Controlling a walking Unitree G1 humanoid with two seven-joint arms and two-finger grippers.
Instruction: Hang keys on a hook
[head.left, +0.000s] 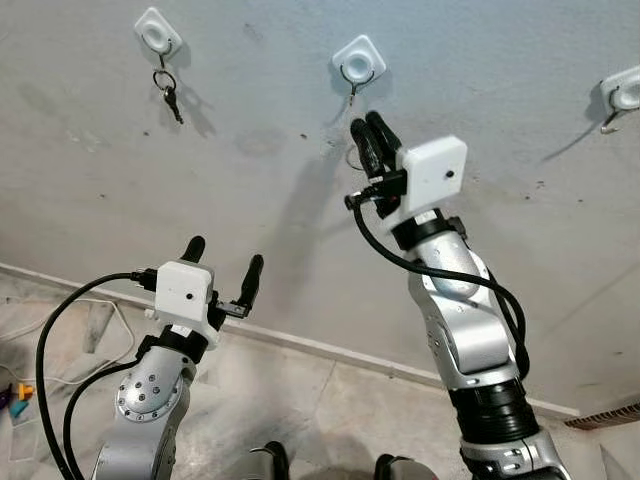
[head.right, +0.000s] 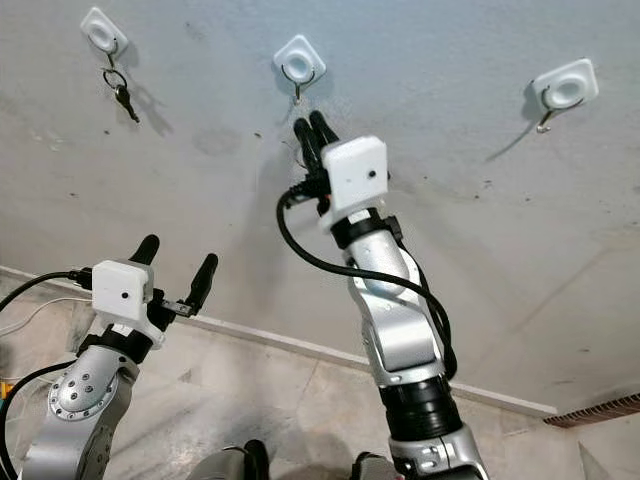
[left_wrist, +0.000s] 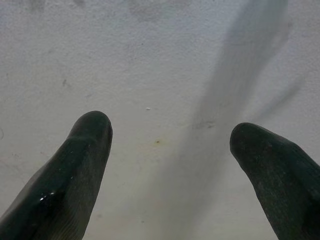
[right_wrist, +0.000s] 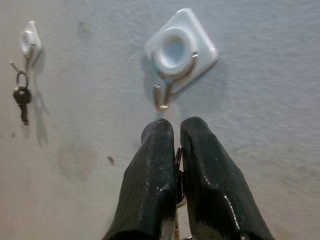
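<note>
My right gripper (head.left: 368, 125) is raised against the grey wall, its tips just below the middle white hook (head.left: 358, 62). The right wrist view shows the two fingers shut on a metal key ring (right_wrist: 178, 159), with the hook's (right_wrist: 175, 50) metal prong a short way beyond the tips. The keys themselves are hidden behind the fingers. Another set of keys (head.left: 170, 92) hangs from the left hook (head.left: 158, 35). Lower down on the left, my left gripper (head.left: 222, 262) is held open and empty, facing bare wall (left_wrist: 160, 90).
A third white hook (head.left: 625, 95), bare, sits on the wall at the far right. A baseboard (head.left: 300, 345) runs along the foot of the wall. White cables and small coloured objects (head.left: 15, 398) lie on the floor at the lower left.
</note>
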